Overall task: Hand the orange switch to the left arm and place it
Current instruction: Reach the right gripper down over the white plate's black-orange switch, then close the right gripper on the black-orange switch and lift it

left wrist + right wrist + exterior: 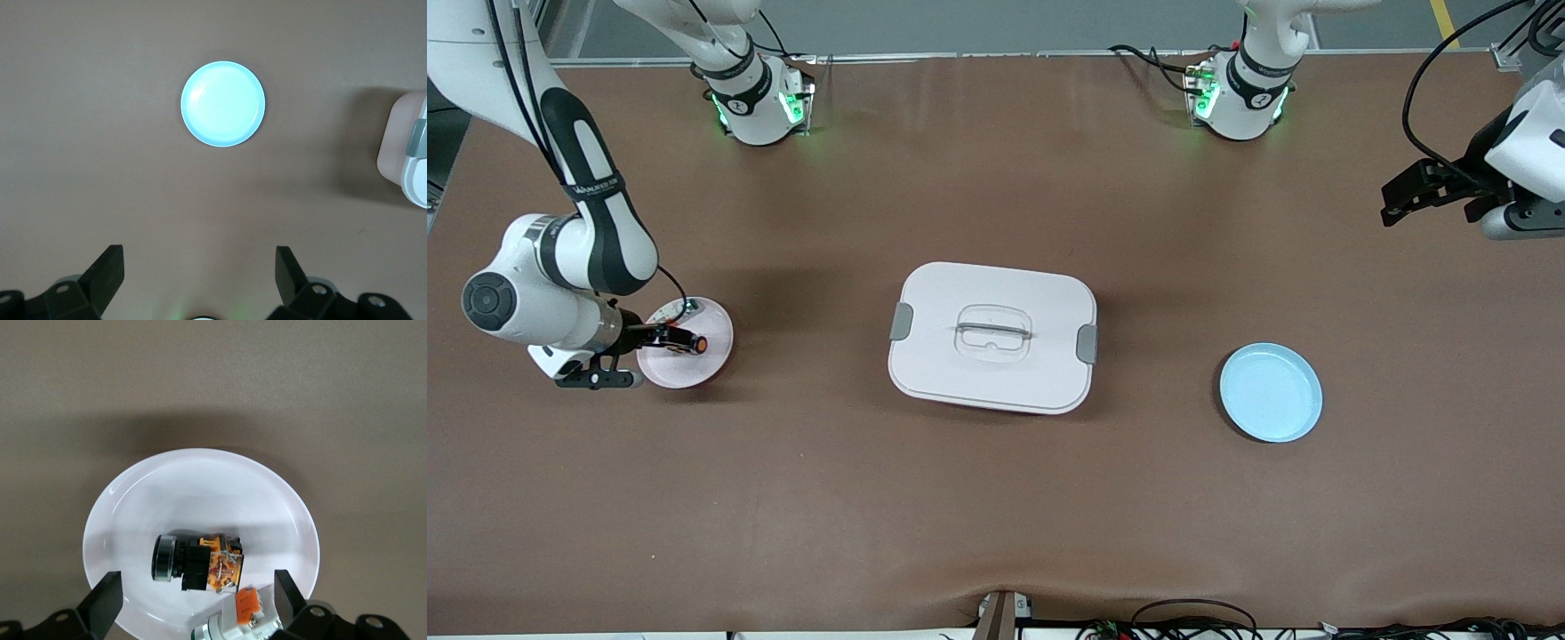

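right pincer (685,342) spread wide over pink plate (713,357) at right arm's end, nothing gripped | orange switch (197,563) lies on that plate | box (992,336) mid-bench | blue plate (1270,392) | left pincer (1392,206) spread wide, empty, waiting above bench (996,498)

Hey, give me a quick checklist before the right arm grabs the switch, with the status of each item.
1. Right pincer open: ok, jaws spread wide.
2. Right pincer over the switch: ok, the switch lies between the fingers on the pink plate.
3. Switch free to grasp: not ok, a small silvery-white piece lies right beside it, and contact cannot be told.
4. Left pincer open: ok, waiting high over the left arm's end of the table.
5. Blue plate ready: ok, nothing on it.
6. Box out of the way: ok, it sits between the two plates.
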Robot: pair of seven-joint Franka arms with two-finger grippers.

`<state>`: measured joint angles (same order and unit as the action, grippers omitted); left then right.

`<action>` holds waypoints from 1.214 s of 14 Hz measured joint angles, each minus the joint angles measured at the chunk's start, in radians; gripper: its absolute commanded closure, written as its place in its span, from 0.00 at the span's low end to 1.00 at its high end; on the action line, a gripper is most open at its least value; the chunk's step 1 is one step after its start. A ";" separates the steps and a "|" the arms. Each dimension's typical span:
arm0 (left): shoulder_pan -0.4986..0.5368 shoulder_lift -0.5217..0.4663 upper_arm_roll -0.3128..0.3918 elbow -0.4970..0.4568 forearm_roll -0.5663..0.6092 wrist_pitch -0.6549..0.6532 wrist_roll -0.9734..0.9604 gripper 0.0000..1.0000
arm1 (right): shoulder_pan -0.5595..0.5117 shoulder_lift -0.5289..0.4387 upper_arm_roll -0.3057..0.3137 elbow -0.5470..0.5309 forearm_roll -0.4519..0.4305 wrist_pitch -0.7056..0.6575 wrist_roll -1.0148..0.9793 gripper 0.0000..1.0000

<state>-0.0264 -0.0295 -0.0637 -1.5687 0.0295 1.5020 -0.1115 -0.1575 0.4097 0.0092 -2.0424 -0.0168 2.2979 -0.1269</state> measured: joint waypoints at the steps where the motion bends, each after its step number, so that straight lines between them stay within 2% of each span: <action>1: 0.000 0.000 0.000 0.000 0.000 0.000 0.000 0.00 | 0.000 0.010 0.000 0.000 0.000 0.006 0.000 0.00; 9: 0.000 0.001 0.000 0.000 0.000 0.000 0.000 0.00 | -0.002 0.061 0.000 -0.002 0.053 0.025 0.000 0.00; 17: -0.002 0.006 -0.001 0.000 0.000 0.000 0.000 0.00 | -0.018 0.076 -0.002 -0.031 0.059 0.046 0.000 0.00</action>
<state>-0.0279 -0.0232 -0.0642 -1.5687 0.0295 1.5021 -0.1115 -0.1751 0.4858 0.0074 -2.0735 0.0424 2.3438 -0.1271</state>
